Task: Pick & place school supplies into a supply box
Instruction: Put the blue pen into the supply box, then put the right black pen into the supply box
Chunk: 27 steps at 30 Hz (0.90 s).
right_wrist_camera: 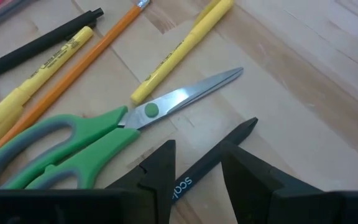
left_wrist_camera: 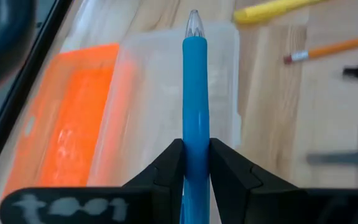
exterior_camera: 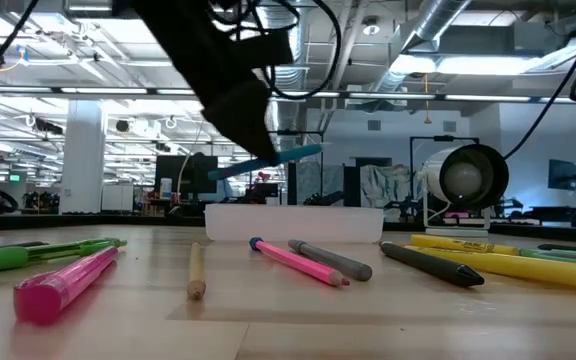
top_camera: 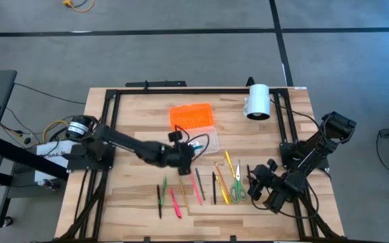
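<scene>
Pale wood-plank table (top_camera: 140, 196) amid grey concrete floor (top_camera: 181, 54).

Supply box (top_camera: 201, 138) near table (top_camera: 140, 202) centre, lid (top_camera: 191, 115) lying behind it. Cylinder (top_camera: 257, 101) well right of lid, at back. Pens and pencils (top_camera: 198, 185) in a row in front of box; scissors (top_camera: 238, 187) toward row's right end. One pen (left_wrist_camera: 195, 106) held above box
</scene>
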Available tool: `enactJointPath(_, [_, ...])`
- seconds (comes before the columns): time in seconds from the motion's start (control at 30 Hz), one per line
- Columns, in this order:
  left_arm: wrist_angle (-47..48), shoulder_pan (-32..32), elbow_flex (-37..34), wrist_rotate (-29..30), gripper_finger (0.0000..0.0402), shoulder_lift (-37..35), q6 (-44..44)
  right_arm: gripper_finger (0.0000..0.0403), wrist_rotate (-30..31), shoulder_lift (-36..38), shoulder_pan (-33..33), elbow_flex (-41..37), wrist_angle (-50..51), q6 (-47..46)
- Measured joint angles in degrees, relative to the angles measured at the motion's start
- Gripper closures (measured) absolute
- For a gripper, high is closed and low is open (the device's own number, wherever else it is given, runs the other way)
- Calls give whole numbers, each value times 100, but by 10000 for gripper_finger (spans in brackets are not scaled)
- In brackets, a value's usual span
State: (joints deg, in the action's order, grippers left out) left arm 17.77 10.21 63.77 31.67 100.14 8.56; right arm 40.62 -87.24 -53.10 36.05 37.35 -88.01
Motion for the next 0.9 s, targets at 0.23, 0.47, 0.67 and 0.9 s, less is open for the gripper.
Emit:
enactJointPath(0.23, [-95,-670,0,-558,345,0,-342,282,0,0,14,0,82,-2])
enactJointPath(0.47, [-76,-950,0,-892,345,0,-449,282,-2,0,212,0,172,10])
enactJointPath(0.67, [-66,-1041,0,-1053,331,17,-464,282,-17,-2,310,0,141,144])
enactJointPath(0.9, [-122,-1033,0,-1044,276,20,-528,282,-20,-1,289,0,74,144])
